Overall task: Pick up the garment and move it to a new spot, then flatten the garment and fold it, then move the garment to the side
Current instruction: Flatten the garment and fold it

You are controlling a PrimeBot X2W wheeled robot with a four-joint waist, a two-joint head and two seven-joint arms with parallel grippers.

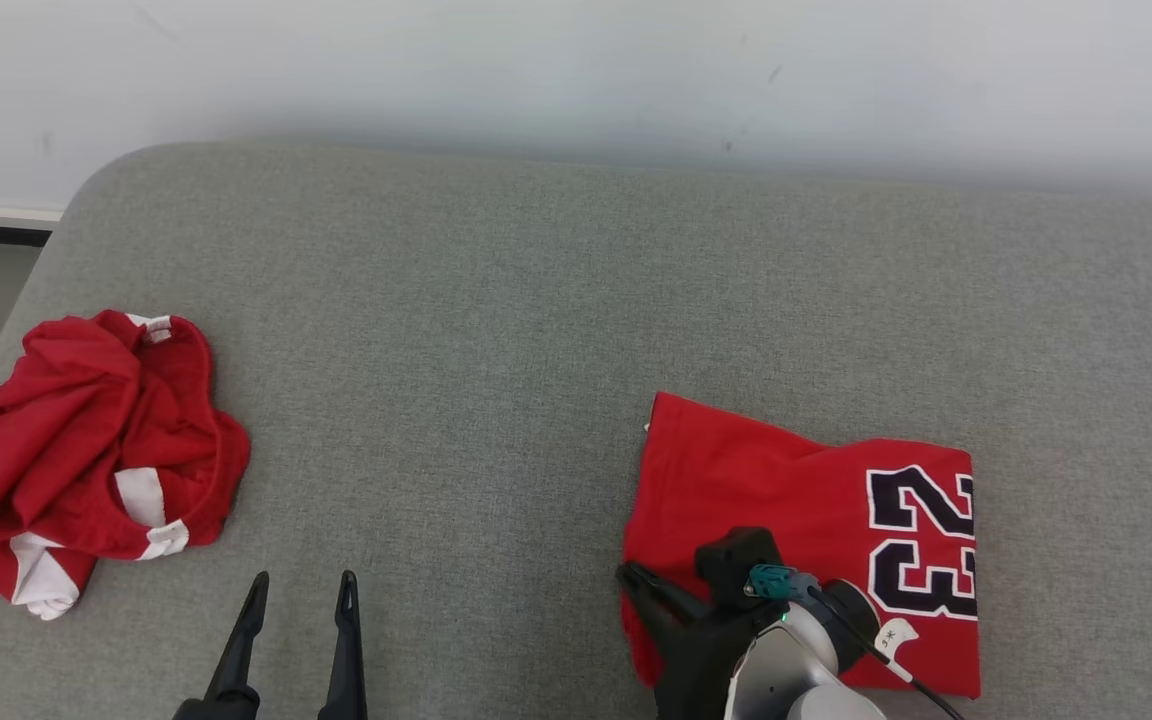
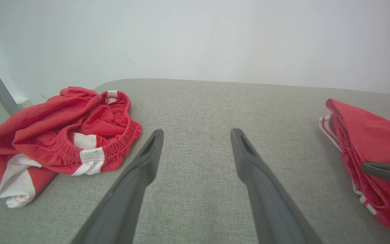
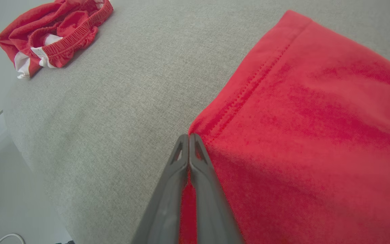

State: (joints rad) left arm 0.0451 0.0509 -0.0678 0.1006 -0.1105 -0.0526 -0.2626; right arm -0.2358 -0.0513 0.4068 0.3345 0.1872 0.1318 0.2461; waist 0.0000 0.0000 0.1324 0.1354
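A grey fabric-covered tabletop [image 1: 496,300] spans nearly the whole head view, with a pale wall [image 1: 576,70] behind it at 12 o'clock.

The red jersey [image 1: 776,480], the garment in hand, lies folded into a flat rectangle at about 4 o'clock on the tabletop. A dark, white-edged number 23 [image 1: 921,540] shows along its 3 o'clock side. In the right wrist view the jersey [image 3: 317,118] lies smooth, a stitched hem running along its edge.

A bundle of red shorts [image 1: 86,430] with white bands sits crumpled at 9 o'clock, well apart from the jersey. Its elastic waistband is plain in the left wrist view [image 2: 63,135].

The right claw [image 1: 631,578] reaches in from 5 o'clock to the jersey's 8 o'clock corner. Its fingers are pressed together [image 3: 189,136] right on the cloth's edge, red fabric showing between them, so it is pinching the jersey there.

The left claw [image 1: 302,580] stands at 7 o'clock, fingers spread wide [image 2: 196,132] over bare fabric, holding nothing, between shorts and jersey.
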